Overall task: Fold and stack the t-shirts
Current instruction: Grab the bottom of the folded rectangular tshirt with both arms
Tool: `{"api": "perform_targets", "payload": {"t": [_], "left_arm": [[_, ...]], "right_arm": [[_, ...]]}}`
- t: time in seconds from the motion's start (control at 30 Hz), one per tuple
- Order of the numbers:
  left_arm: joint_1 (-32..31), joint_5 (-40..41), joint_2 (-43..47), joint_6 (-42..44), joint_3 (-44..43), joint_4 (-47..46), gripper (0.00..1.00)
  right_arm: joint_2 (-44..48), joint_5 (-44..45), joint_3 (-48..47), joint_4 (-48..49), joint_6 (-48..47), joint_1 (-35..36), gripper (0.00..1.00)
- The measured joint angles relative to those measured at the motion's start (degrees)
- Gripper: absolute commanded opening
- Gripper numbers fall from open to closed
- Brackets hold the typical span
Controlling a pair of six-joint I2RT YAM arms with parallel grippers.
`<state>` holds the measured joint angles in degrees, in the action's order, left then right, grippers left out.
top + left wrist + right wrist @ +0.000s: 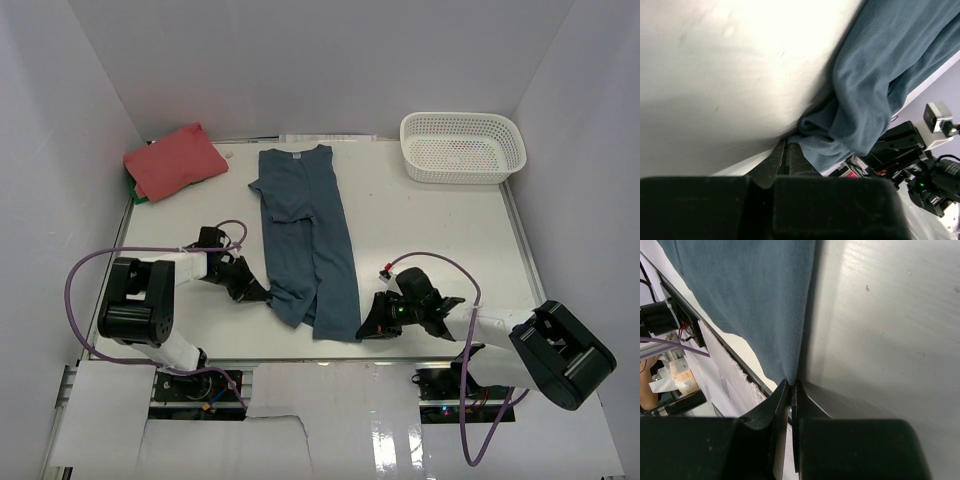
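Note:
The dark teal t-shirt (305, 235) lies as a long narrow strip down the middle of the table, collar at the far end. My left gripper (262, 293) is shut on its bunched near-left corner (840, 132), and the closed fingertips (786, 145) rest on the tabletop. My right gripper (366, 328) is shut on the shirt's near-right hem corner (785, 315), its fingertips (794, 384) pinching the edge of the fabric. The coral-red t-shirt (175, 160) lies folded at the far left corner.
A white lattice basket (462, 147) stands at the far right. Something green (137, 196) peeks out under the red t-shirt. The near table edge (300, 362) runs just on the near side of both grippers. White walls enclose the table.

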<state>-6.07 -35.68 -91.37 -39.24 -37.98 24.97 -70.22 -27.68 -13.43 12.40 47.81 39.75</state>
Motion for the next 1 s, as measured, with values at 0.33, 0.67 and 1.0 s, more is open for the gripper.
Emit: {"api": "perform_targets", "payload": {"t": [0.33,0.67,1.0], "left_arm": [[-3.43,5.75,16.79,-2.58,6.91,5.31,0.0],[-8.94,6.75,25.18,-6.99,8.74,11.23,0.0],[-14.73,6.78,32.22,-13.07,10.97,14.78,0.0]], "right_arm": [[-0.55,0.31,-7.61,-7.58,-2.84,0.13,0.08],[-0.72,-0.98,-10.01,-14.23,-5.22,0.2,0.08],[2.73,-1.07,-11.93,-21.09,-7.37,0.46,0.08]]}}
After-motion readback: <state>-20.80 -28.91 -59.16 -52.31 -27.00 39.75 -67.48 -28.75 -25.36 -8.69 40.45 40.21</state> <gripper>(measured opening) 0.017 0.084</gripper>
